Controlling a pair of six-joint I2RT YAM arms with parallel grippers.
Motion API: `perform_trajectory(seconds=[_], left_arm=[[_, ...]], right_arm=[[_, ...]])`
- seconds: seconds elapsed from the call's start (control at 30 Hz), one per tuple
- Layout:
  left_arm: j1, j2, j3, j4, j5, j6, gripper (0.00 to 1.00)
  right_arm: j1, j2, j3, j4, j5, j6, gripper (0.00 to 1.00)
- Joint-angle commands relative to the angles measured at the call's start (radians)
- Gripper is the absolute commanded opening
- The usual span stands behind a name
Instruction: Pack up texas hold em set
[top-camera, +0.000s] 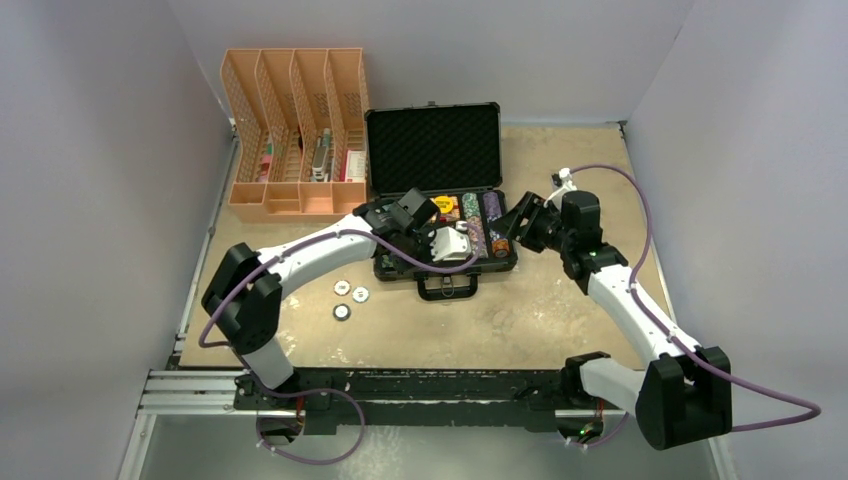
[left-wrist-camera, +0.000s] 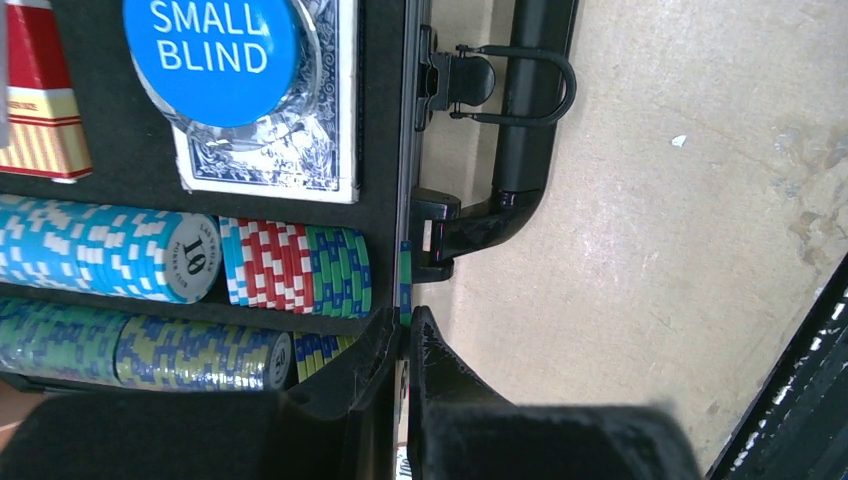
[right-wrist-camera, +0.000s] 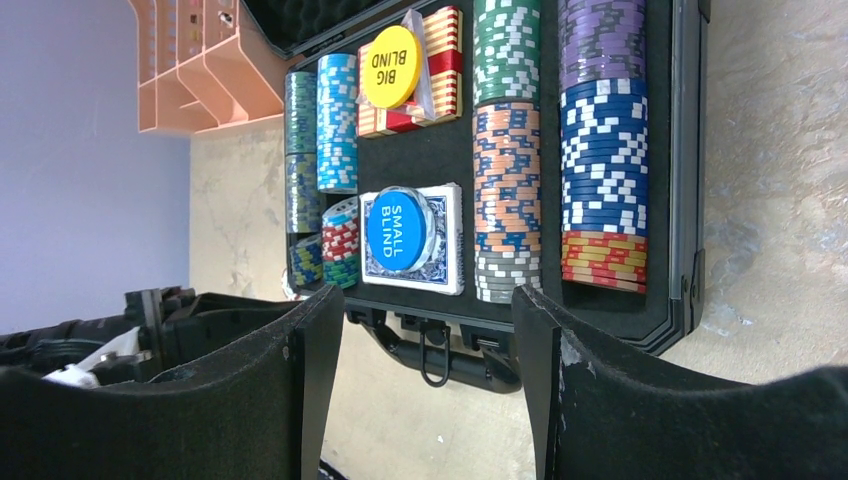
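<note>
The black case (top-camera: 433, 148) lies open with its lid up. In its foam base sit rows of poker chips (right-wrist-camera: 603, 170), a red deck under a yellow BIG BLIND button (right-wrist-camera: 392, 66) and a blue deck (left-wrist-camera: 300, 150) under a blue SMALL BLIND button (left-wrist-camera: 215, 45). My left gripper (top-camera: 408, 250) is over the case's front-left part. In the left wrist view it (left-wrist-camera: 405, 320) is shut on a green-and-blue chip (left-wrist-camera: 405, 285), held edge-on above the front wall. My right gripper (top-camera: 512, 228) hovers at the case's right side. In the right wrist view it (right-wrist-camera: 428, 320) is open and holds nothing.
Three small button discs (top-camera: 348, 298) lie on the table left of the case's handle (top-camera: 447, 288). An orange slotted organiser (top-camera: 295, 135) stands at the back left, close to the lid. Grey walls close in both sides of the table.
</note>
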Motion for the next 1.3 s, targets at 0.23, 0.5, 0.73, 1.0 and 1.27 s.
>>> perform_trajectory(seconds=[0.23,0.5,0.73,1.0,1.27], left_arm=[[-0.016,0.039,0.043,0.051,-0.210,-0.031,0.00],[-0.016,0.094,0.070,0.074,-0.285,-0.057,0.05],[-0.016,0.085,0.096,0.064,-0.275,-0.085,0.32],[-0.012,-0.061,0.087,0.082,-0.214,-0.126,0.34],[-0.007,-0.254,0.035,0.293,-0.387,-0.407,0.35]], right_arm=[[-0.003,-0.019,-0.004,0.039,-0.005,-0.007,0.65],[-0.004,-0.017,-0.006,0.042,-0.006,-0.010,0.65],[-0.005,-0.027,-0.013,0.037,-0.005,-0.009,0.65],[-0.005,-0.027,0.005,0.009,-0.007,-0.035,0.65],[0.012,-0.030,0.058,0.000,-0.008,-0.108,0.61]])
